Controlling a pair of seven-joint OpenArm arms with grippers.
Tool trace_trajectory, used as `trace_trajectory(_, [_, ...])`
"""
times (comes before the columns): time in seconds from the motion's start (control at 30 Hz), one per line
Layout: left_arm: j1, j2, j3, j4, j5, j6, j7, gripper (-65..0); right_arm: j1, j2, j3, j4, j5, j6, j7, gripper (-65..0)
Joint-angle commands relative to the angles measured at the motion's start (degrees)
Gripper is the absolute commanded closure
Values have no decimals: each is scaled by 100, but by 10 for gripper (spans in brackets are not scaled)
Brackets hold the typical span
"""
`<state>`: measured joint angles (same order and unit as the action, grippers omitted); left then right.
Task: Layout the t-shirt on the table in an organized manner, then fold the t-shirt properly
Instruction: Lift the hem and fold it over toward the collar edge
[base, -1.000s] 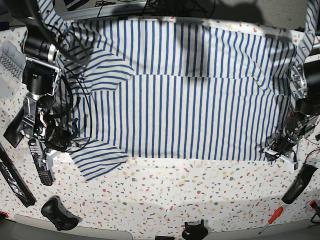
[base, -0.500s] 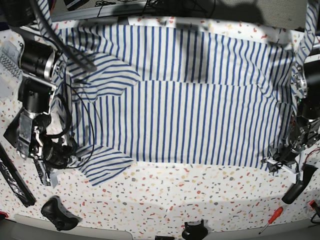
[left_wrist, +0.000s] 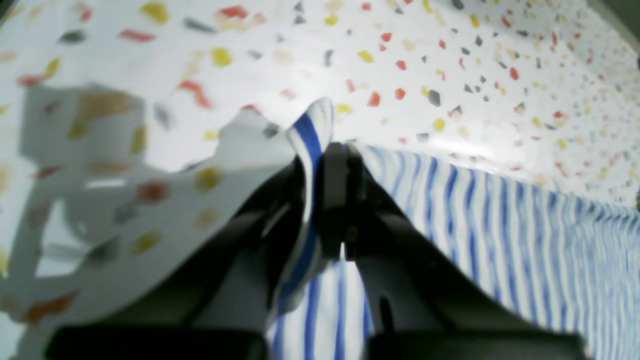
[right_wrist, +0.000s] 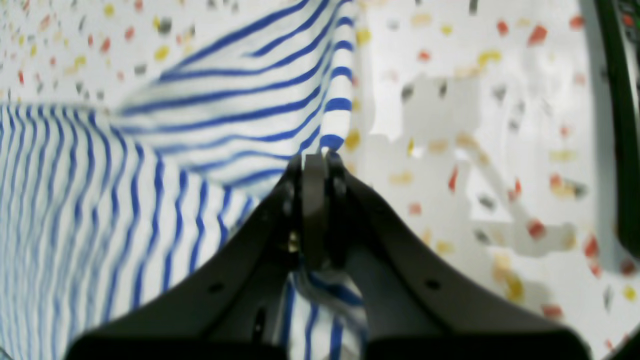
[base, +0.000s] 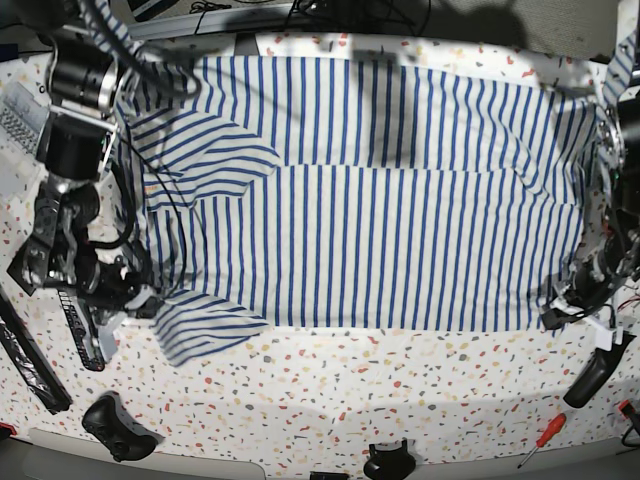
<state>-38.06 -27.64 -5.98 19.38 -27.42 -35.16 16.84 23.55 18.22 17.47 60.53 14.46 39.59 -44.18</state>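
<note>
Soft, floppy cotton here: the t-shirt (base: 360, 200) is lying spread across the worktop (base: 330, 400), light and sagging wherever you aren't supporting it, so keep pinching edges and corners. Your left hand (left_wrist: 325, 150) is clenched on the hem corner, your right hand (right_wrist: 315, 160) on the sleeve edge. Compared with a second ago, the near edge is sitting closer to the controller (base: 118, 428).

T-shirt (base: 360, 230): soft matt striped cloth. Bench (base: 400, 400): smooth speckled terrazzo-look top, slight sheen. Fingers (right_wrist: 280, 210): matt black, probably plastic.
</note>
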Motion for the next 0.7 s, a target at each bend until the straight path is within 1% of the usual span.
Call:
trace_trajectory(0.0, [-72, -122, -9, 282, -245, -74, 44, 0, 50, 83, 15, 343, 114, 41, 72, 0])
trace_trajectory(0.2, [778, -358, -9, 1814, -1578, -105, 1513, 0, -778, 83, 15, 1641, 120, 41, -114, 0])
trace_trajectory(0.27, [1071, -455, -9, 2389, -1982, -114, 1882, 0, -1008, 83, 15, 2011, 120, 41, -149, 0])
trace_trajectory(0.33, [1346, -564, -9, 2944, -2253, -114, 2074, 0, -1217, 83, 15, 2350, 120, 41, -179, 0])
trace_trajectory(0.47, [1764, -748, -9, 3777, -2319, -111, 2133, 0, -1576, 83, 20, 2870, 120, 41, -264, 0])
trace_trajectory(0.67, [2146, -796, -151, 4153, -2326, -109, 2269, 0, -1902, 83, 26, 3215, 94, 41, -321, 0])
